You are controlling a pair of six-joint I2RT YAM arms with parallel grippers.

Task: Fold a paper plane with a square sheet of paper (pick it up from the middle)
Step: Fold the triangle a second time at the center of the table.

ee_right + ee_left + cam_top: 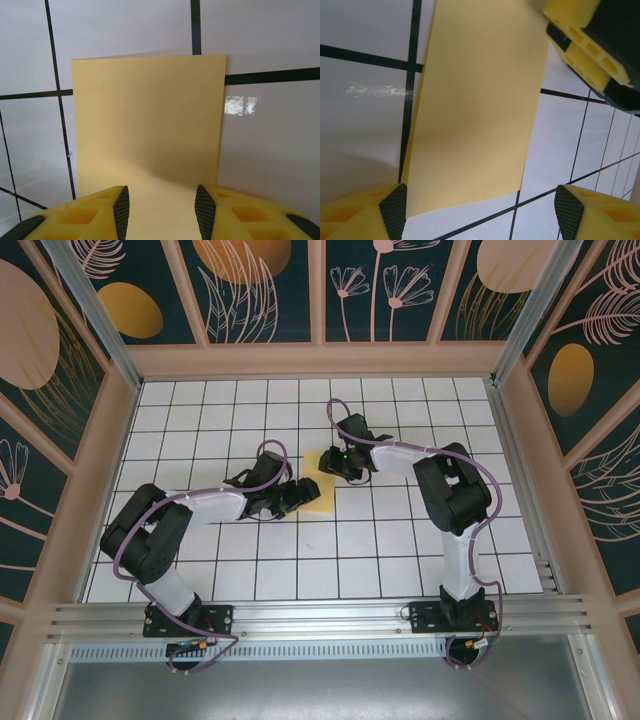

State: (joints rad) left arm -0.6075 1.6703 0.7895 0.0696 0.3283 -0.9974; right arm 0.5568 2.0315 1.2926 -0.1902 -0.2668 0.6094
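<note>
Down on the white grid table, the square sheet of paper lies flat near the centre. The left gripper sits at the sheet's 8 o'clock edge, jaws spread wide and straddling the paper's full width. The right gripper is at 1 o'clock, jaws narrower but parted, with only the sheet's inner surface between its fingers.

Top external: high behind the arm bases, facing down onto the surface.
Left wrist: close over the paper sheet.
Right wrist: close — same sheet, opposite end.
</note>
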